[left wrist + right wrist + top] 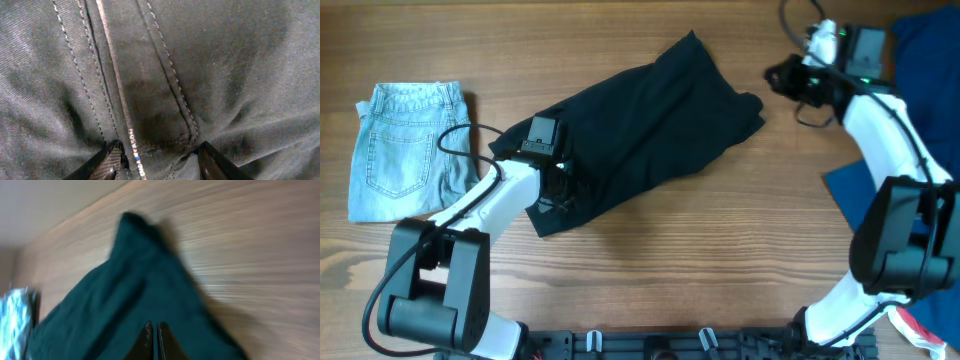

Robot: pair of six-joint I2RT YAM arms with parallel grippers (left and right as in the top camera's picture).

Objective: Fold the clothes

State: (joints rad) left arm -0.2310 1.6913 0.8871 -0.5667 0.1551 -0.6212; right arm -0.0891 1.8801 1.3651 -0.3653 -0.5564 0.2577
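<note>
The black garment (640, 125) lies crumpled in a long diagonal band across the middle of the table. My left gripper (556, 192) is over its lower left end. In the left wrist view its fingers (159, 152) are partly open, low over the black stitched fabric (165, 75), with a seam and a small label between them. My right gripper (778, 78) hovers to the right of the garment's upper right corner, apart from it. In the right wrist view its fingers (154, 332) are shut on nothing, with the garment (125, 295) blurred below.
Light-blue denim shorts (405, 150) lie flat at the far left. Bright royal-blue fabric (925, 60) covers the far right edge, with a corner (850, 185) reaching onto the wood. Bare wooden table (720, 260) runs along the front.
</note>
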